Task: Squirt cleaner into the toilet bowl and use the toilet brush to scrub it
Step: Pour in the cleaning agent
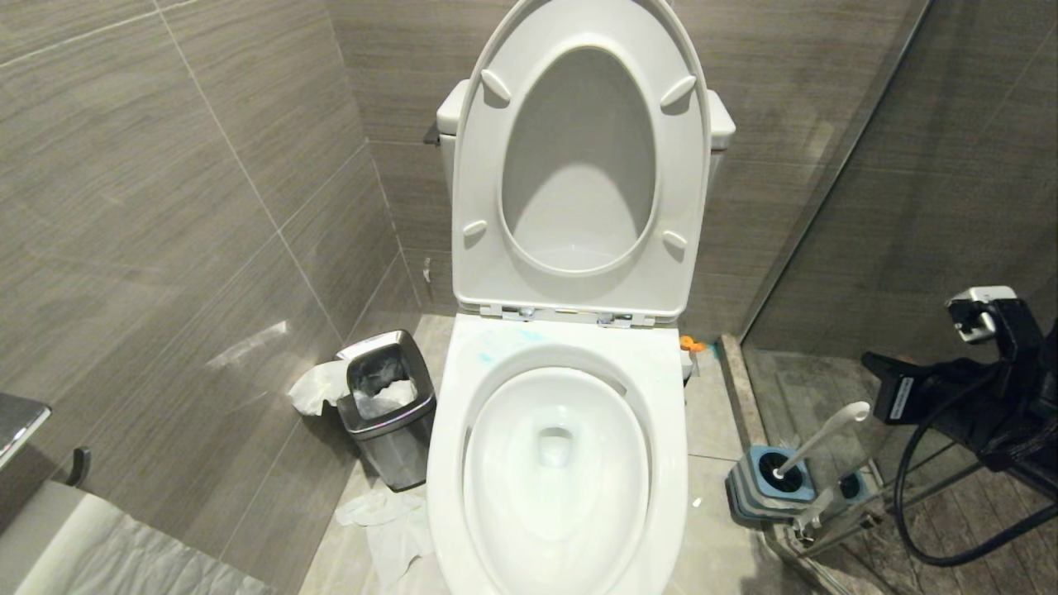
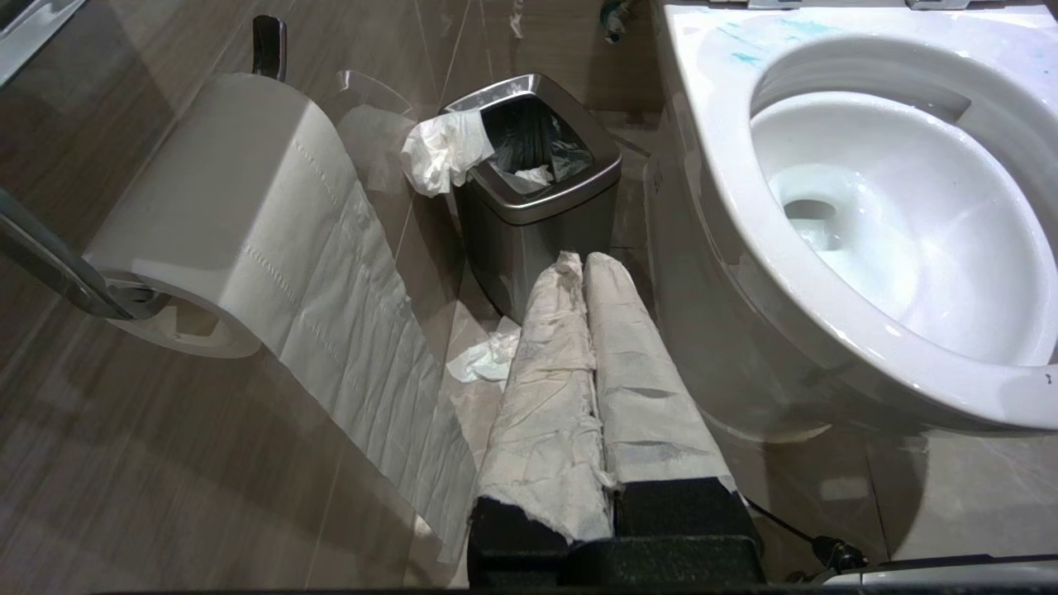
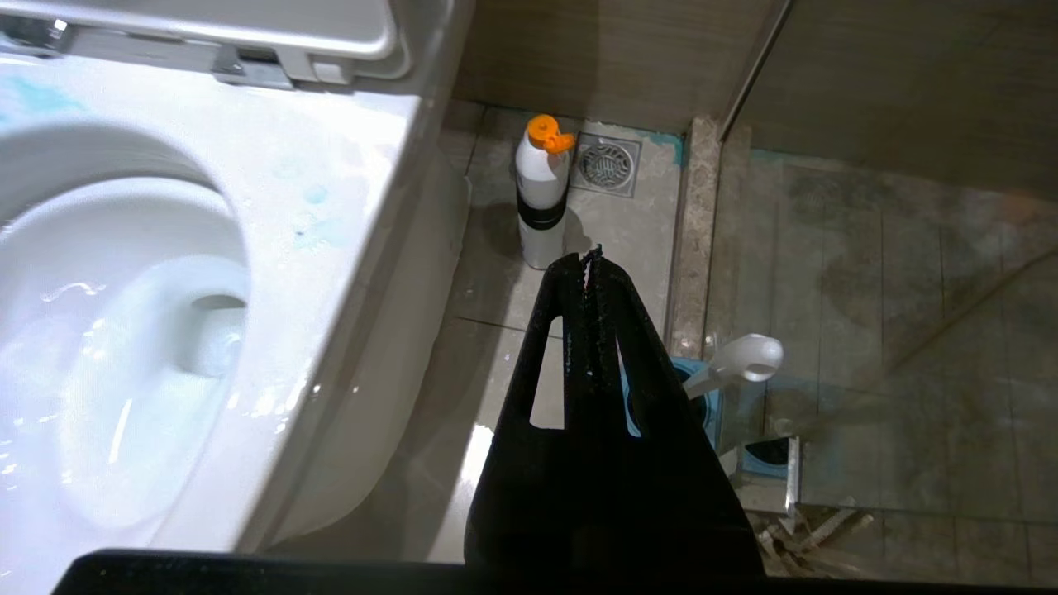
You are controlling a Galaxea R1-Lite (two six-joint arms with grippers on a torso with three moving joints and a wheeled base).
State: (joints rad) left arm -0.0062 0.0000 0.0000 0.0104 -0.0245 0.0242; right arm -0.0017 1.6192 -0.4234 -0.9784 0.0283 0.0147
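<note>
Toilet bowl (image 1: 555, 463) fills the floor before me, seat and lid raised. Beside its right flank, near the floor drain (image 3: 608, 165), the cleaner (image 3: 541, 198) stands upright. My right claw (image 3: 588, 263), pinched shut and empty, points straight at it and is far nearer. My left claw (image 2: 583, 264), also shut, hangs by the bin (image 2: 537, 207). Toilet brush (image 1: 814, 442) sits in its holder (image 1: 764, 487).

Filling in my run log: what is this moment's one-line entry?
cleaner: upright on floor beside toilet bowl | toilet brush: in holder | right gripper: shut, empty | left gripper: shut, empty
</note>
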